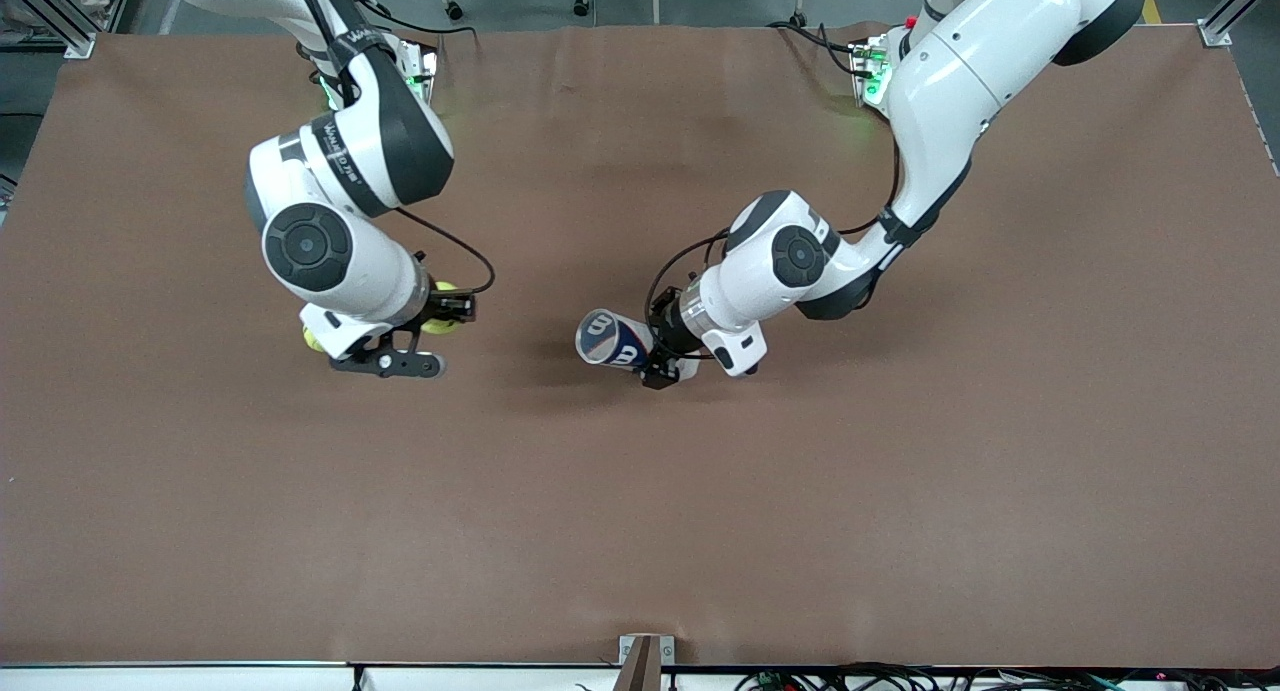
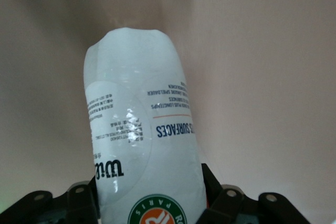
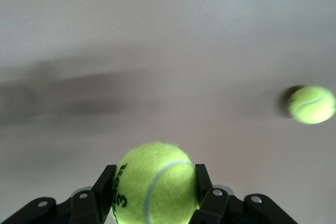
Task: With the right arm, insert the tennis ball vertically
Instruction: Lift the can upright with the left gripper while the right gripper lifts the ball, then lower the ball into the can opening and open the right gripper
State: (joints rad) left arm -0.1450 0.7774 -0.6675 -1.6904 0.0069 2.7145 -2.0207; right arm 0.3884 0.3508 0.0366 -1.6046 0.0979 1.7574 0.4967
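Tennis ball (image 3: 153, 184) sits pinched between the right gripper's (image 3: 153, 198) fingers (image 3: 103, 186), up over the counter (image 1: 640, 511) toward the right arm's end; a "3" is printed on its felt. In the front view only a yellow bit of it shows at the gripper (image 1: 440, 311), w/ the arm covering most. 2nd ball (image 3: 311, 104) lies loose on the counter, well apart from the held one.

Left gripper (image 1: 655, 356) is closed on a clear tube can (image 1: 612, 339), held tilted over mid-counter, mouth end pointing toward the right arm. Can label: a Wilson-style "W" logo, "SURFACES", a round green/orange "PARIS" badge (image 2: 157, 214); rest of the small print unreadable.

Room: wide bare brown counter all round both grippers, esp. nearer the front camera; clear gap between ball and can. Counter edges are well off from either hand.
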